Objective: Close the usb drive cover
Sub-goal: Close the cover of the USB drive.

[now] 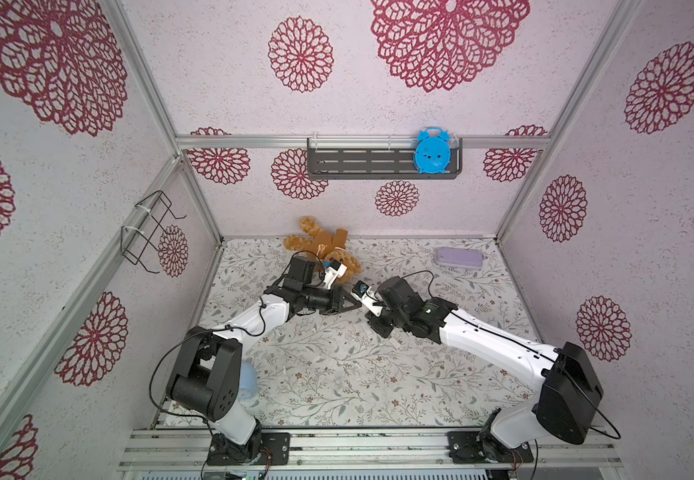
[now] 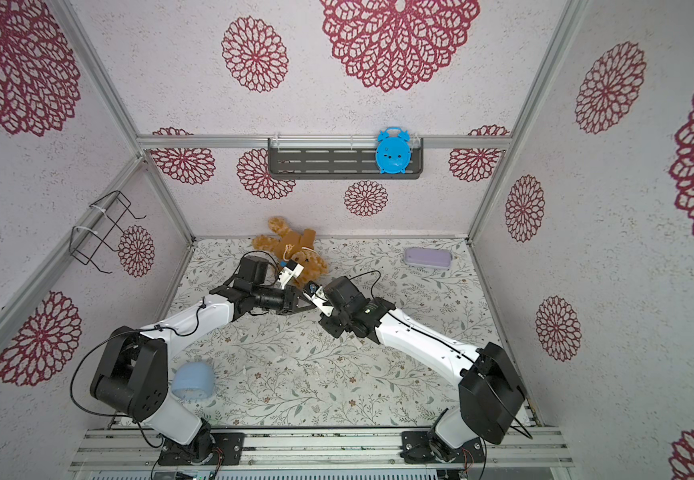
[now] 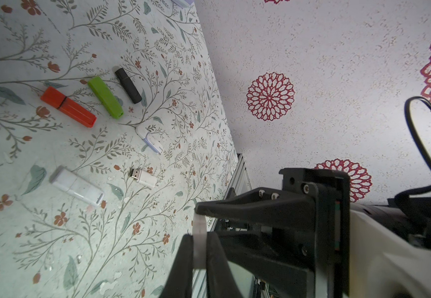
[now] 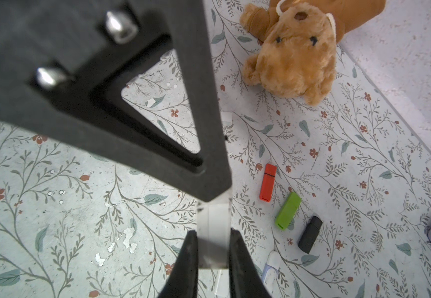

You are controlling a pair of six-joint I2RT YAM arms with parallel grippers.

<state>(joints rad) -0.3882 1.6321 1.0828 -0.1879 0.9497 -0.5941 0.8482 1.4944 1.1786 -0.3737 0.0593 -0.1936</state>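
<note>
White translucent plastic is what you have clamped: your left gripper (image 3: 199, 236) and right gripper (image 4: 213, 233) are both closed on the usb drive (image 4: 213, 219), tip to tip, aloft over the middle of the table (image 1: 337, 374). You cannot tell whether its cover is seated. The teddy bear (image 1: 324, 249) lies at 11 o'clock from it.

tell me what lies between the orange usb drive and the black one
The green usb drive, apart from both; it shows in both wrist views.
</note>
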